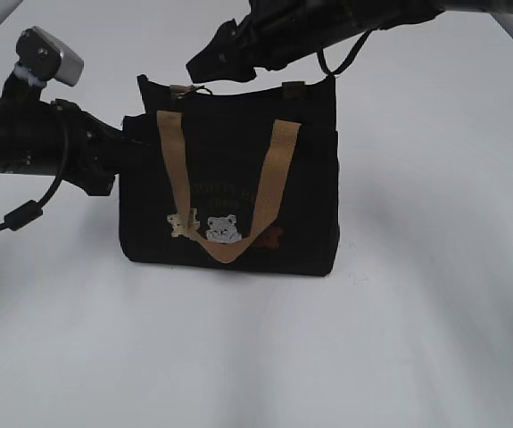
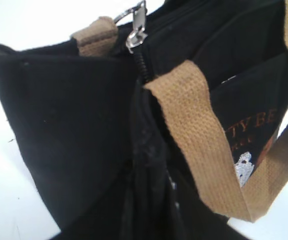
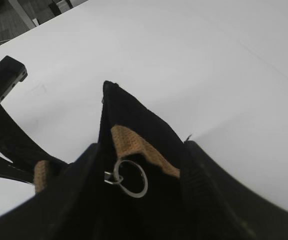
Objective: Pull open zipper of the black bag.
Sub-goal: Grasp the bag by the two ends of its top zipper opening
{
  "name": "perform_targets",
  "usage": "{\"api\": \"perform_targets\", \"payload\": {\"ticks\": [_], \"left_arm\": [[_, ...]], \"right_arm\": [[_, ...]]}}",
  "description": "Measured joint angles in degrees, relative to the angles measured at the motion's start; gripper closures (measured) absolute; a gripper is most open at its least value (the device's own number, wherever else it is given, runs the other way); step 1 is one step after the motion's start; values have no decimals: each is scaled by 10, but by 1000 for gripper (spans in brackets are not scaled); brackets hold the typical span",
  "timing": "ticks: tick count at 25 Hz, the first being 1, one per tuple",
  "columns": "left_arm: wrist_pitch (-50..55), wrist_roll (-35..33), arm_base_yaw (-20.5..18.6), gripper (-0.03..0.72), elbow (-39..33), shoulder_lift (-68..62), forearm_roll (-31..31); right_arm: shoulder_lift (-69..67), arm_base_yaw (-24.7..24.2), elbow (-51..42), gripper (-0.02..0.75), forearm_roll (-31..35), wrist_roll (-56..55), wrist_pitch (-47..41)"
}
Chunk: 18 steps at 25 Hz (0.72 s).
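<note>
The black bag point(image 1: 229, 187) stands upright on the white table, its tan handle hanging down the front. The zipper runs along its top rim, with the silver slider point(image 2: 135, 31) and ring pull point(image 3: 131, 178) at the bag's left end. My left gripper point(image 1: 124, 150) reaches in from the left and is shut on a fold of the bag's side fabric point(image 2: 146, 150). My right gripper point(image 1: 201, 64) comes down from the upper right over that end. It is open, with its dark fingers point(image 3: 206, 190) on either side of the ring, and I see no touch.
Bare white table point(image 1: 434, 294) surrounds the bag. The left arm's camera housing point(image 1: 51, 53) and a looped cable point(image 1: 24, 214) sit at the left. Part of the left arm point(image 3: 3, 75) shows beyond the bag, with the table's far edge and floor point(image 3: 28, 12) behind.
</note>
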State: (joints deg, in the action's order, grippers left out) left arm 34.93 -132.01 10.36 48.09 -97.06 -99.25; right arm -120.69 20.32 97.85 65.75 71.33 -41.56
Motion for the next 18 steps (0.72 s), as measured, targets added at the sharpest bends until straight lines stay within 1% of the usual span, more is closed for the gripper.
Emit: {"api": "perform_targets", "payload": {"ticks": [4,6,7,8,9,10,12,18], "left_arm": [[-3,0,0,611,0,0,0],[-7,0,0,611,0,0,0],[-7,0,0,611,0,0,0],[-7,0,0,611,0,0,0],[-7,0,0,611,0,0,0],[-7,1,0,611,0,0,0],[-7,0,0,611,0,0,0],[-6,0,0,611,0,0,-1]], "right_arm": [[-16,11,1,347,-5,-1,-4],[-19,12,1,367,-19,-2,-8],[-19,12,1,413,-29,-4,-9],[-19,12,1,479,-38,-7,-9],[-19,12,1,585,-47,-9,-9],[-19,12,1,659,-51,-11,-11],[-19,13,1,717,-51,-13,-14],[3,12,1,727,-67,-43,-20]]}}
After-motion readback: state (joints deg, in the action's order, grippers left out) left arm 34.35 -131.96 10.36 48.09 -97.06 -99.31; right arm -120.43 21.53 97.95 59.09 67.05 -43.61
